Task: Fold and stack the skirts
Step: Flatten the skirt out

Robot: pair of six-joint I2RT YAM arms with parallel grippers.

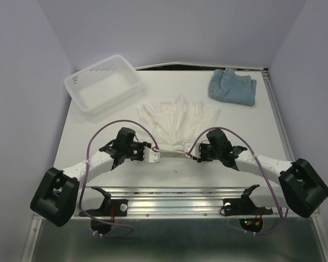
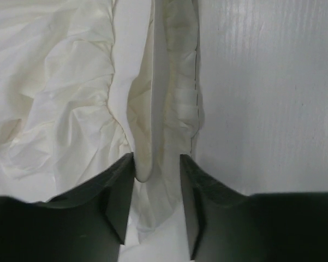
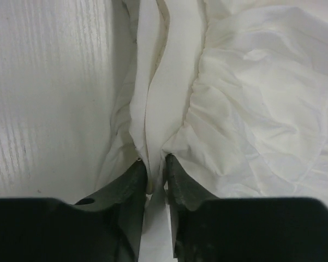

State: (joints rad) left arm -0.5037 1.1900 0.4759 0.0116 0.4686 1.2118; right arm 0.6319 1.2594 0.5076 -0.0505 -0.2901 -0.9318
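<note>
My right gripper (image 3: 155, 169) pinches the near edge of the white skirt (image 1: 177, 117); left gripper (image 2: 157, 164) straddles it, bite unclear; I want 2 even, deep grips before folding.

light: bright, even | shadows: soft | white skirt (image 2: 54, 109): slightly washed-out | wrist views: soft

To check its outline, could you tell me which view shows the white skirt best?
The top view: the white skirt lies fanned out, nearly whole. Each wrist view shows only an edge and ruffles.
</note>
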